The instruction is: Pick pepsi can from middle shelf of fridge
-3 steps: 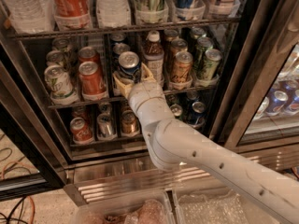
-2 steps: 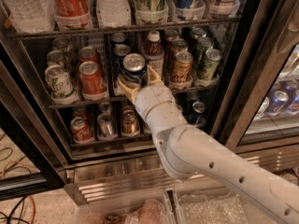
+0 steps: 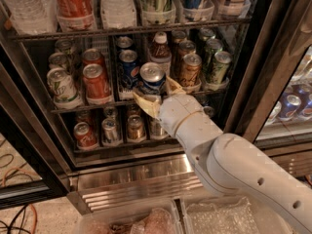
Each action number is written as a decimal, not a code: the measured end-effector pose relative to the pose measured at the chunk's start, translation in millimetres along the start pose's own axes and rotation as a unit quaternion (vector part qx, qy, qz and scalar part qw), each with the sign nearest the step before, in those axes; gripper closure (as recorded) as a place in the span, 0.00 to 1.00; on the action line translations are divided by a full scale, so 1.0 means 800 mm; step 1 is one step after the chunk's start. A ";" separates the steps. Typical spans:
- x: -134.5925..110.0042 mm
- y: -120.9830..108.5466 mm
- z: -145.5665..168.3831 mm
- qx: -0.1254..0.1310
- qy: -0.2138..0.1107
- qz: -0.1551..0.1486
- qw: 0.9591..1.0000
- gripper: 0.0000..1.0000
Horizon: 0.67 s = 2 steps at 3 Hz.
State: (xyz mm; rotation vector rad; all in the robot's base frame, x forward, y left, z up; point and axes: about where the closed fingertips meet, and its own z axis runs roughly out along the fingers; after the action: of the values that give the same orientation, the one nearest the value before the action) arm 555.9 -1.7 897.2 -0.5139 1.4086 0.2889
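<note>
The pepsi can point(image 3: 152, 77), blue with a silver top, sits between the tan fingers point(image 3: 145, 104) of my gripper point(image 3: 156, 90). The gripper is shut on it at the front of the middle shelf point(image 3: 80, 107), and the can looks pulled slightly forward of its row. A second pepsi can point(image 3: 129, 67) stands just behind and to the left on the same shelf. My white arm point(image 3: 234, 169) reaches in from the lower right and hides the cans behind it. The fridge point(image 3: 243, 87) has a black frame and a ribbed steel base point(image 3: 131, 182).
On the middle shelf are 7UP cans point(image 3: 61, 86), red Coca-Cola cans point(image 3: 96, 81), a brown bottle point(image 3: 160, 45), a gold can point(image 3: 190, 69) and green cans point(image 3: 219, 66). Tall bottles stand above, several cans point(image 3: 109, 129) below. Clear plastic bins point(image 3: 204, 218) sit by the floor.
The gripper has moved right and slightly down with the pepsi can in it, drawing it away from its row toward the shelf front. The arm has swung to the right.
</note>
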 end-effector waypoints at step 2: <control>0.004 0.013 -0.018 -0.055 0.007 0.012 0.998 1.00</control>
State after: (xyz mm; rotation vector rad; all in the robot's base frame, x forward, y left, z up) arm 539.1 0.0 890.8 -0.5907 1.4179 0.3857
